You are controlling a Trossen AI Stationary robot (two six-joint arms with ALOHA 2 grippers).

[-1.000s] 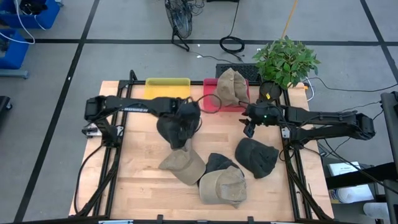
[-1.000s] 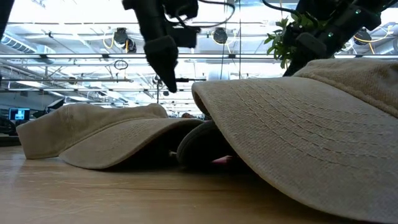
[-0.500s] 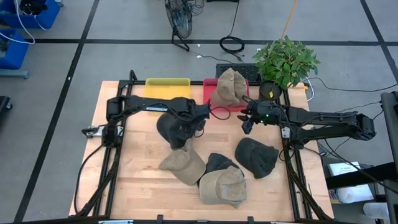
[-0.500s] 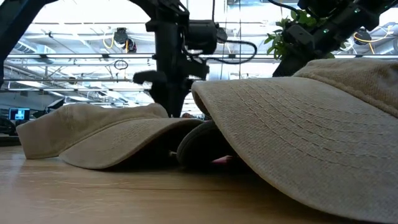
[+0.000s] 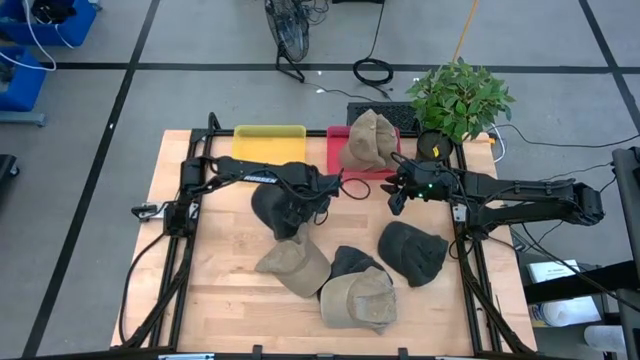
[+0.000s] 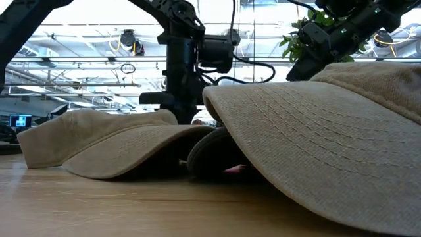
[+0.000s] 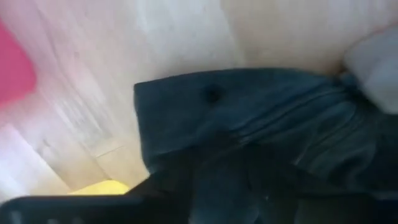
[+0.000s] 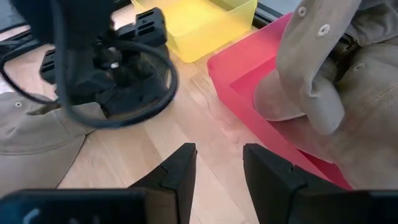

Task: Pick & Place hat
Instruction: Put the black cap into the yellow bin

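Observation:
A dark hat [image 5: 272,212] lies crown up on the wooden table [image 5: 220,280]; it fills about half of the left wrist view [image 7: 249,118]. My left gripper [image 5: 305,195] is low over this hat's right part, and its wrist [image 6: 184,72] dips behind the tan hats in the low view. My right gripper [image 5: 398,198] [image 8: 217,168] is open above bare wood beside the red bin [image 5: 370,172] [image 8: 249,68]. A tan hat [image 5: 365,140] [image 8: 323,74] rests in that bin and overhangs its rim.
A yellow bin [image 5: 268,142] [image 8: 199,25] stands left of the red one at the far edge. Near the front lie a tan hat [image 5: 295,265], a dark hat [image 5: 350,260], another tan hat [image 5: 360,300] and a dark hat [image 5: 412,250]. A potted plant [image 5: 460,100] stands at the far right corner.
My left gripper has come down onto the dark hat; in the low view it has sunk behind the tan hats. The dark hat has stayed in place.

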